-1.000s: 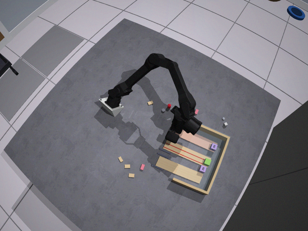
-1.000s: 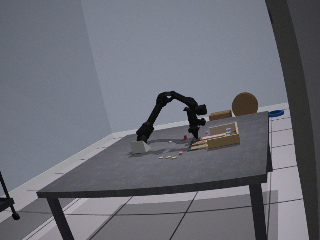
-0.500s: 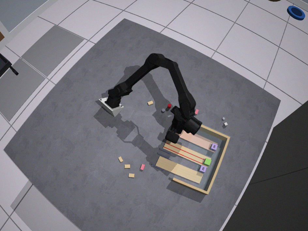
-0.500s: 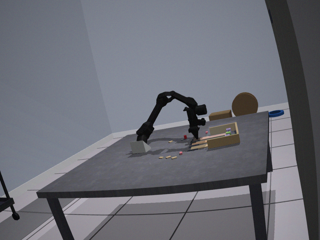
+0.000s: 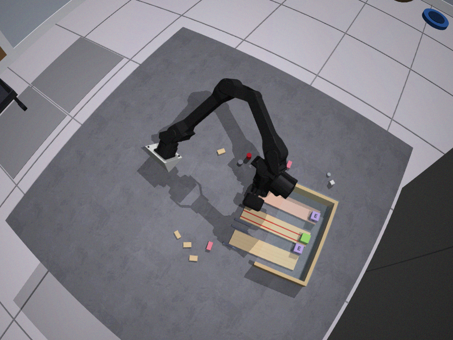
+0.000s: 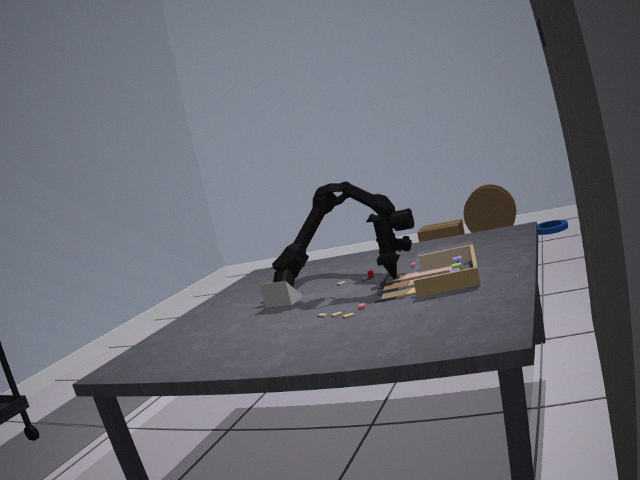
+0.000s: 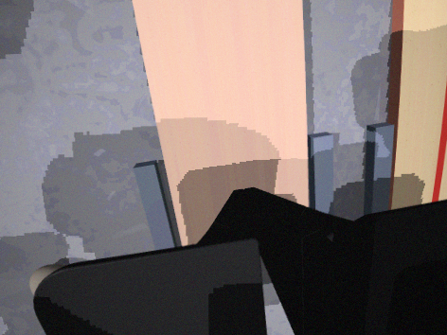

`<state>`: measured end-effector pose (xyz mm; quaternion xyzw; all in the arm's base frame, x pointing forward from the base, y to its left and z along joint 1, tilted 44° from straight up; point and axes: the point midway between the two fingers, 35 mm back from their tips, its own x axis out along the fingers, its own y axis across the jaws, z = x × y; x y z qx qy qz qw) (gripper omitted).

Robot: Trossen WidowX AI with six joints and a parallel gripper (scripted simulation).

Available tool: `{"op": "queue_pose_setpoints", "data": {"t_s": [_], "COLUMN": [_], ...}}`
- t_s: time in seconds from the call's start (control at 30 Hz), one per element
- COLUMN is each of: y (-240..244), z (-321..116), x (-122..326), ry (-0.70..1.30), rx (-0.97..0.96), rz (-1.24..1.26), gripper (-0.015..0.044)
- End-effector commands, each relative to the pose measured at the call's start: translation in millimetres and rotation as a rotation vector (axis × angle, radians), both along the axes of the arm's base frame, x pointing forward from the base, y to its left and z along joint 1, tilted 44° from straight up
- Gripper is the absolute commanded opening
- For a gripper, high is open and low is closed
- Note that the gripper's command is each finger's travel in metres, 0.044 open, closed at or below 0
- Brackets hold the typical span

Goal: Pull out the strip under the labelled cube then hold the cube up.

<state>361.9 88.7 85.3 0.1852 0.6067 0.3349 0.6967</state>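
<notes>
The gripper (image 5: 253,200) is standing shut and empty, pressing at the near end of the pink strip (image 5: 289,207). Two labelled cubes (image 5: 315,215) are sitting in the tray (image 5: 327,228) near the table's right edge

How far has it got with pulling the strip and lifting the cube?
Nothing finished yet: the pink strip lies in the tray, its lettered purple cube at the far end. In hand: the shut, empty fingers are low at that strip's near end. Left: drag it out, then lift the cube.
</notes>
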Motion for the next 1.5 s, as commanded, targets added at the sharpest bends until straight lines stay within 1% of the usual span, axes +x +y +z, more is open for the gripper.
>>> {"op": "queue_pose_setpoints", "data": {"t_s": [0.0,0.37,1.47], "y": [3.8,3.9,-4.5], "z": [-2.4,-3.4,-15.7], "x": [0.0,-1.3,-49.5], "ry": [0.006,0.006,0.009], "rx": [0.005,0.005,0.004], "rz": [0.005,0.005,0.005], "gripper": [0.0,0.0,0.0]}}
